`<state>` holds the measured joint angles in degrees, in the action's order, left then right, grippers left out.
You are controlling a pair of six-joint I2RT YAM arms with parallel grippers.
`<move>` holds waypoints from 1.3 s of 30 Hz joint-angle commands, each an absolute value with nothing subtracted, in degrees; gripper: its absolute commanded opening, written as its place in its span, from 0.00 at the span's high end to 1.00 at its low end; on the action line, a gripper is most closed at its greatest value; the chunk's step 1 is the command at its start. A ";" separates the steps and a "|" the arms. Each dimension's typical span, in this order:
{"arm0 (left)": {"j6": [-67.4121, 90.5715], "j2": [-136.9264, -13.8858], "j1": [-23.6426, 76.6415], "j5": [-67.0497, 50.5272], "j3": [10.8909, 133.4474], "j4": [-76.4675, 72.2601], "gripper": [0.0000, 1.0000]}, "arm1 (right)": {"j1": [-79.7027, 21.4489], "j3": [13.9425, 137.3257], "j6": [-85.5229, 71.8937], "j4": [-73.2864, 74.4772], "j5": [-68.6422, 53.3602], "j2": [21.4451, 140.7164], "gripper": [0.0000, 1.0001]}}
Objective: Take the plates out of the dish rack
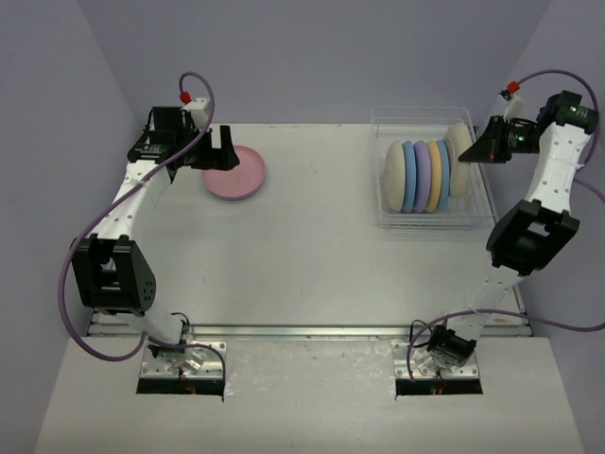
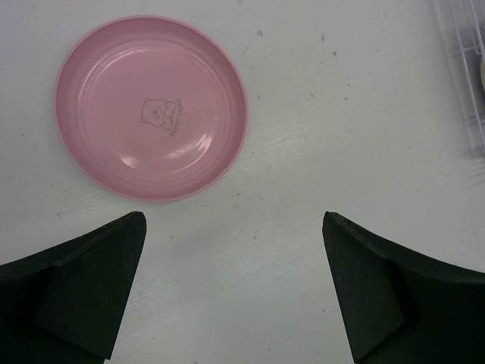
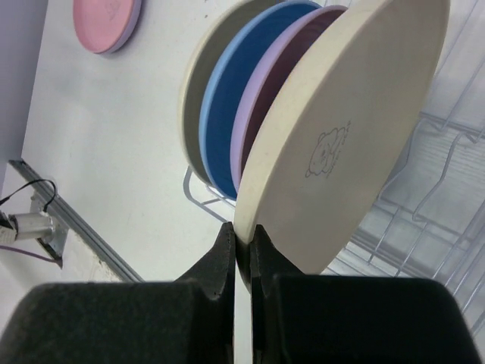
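Observation:
The clear dish rack (image 1: 480, 213) stands at the back right with several plates on edge: cream (image 1: 393, 177), blue (image 1: 407, 177), lavender (image 1: 422, 177), yellow (image 1: 435, 177). My right gripper (image 1: 465, 155) is shut on the rim of the rightmost cream plate (image 1: 459, 156), which stands a little higher than the others; its fingers (image 3: 224, 254) pinch the rim of this cream plate (image 3: 341, 144) in the right wrist view. A pink plate (image 1: 234, 174) lies flat at the back left. My left gripper (image 1: 222, 151) is open and empty high above and beside the pink plate (image 2: 150, 106).
Grey walls close in the table on the left, back and right. A metal rail (image 1: 312, 331) runs along the table's near edge by the arm bases. The rack's wire frame (image 3: 424, 220) shows behind the held plate.

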<state>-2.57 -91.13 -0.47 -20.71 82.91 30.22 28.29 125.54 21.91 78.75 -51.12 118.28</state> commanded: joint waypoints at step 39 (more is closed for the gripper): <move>-12.53 -84.48 14.48 -21.80 92.29 46.96 0.21 | -58.27 54.89 79.57 22.60 24.33 73.02 1.00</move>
<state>-7.52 -84.23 8.29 -27.72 93.39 44.58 -57.31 54.11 73.25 34.41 16.42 72.24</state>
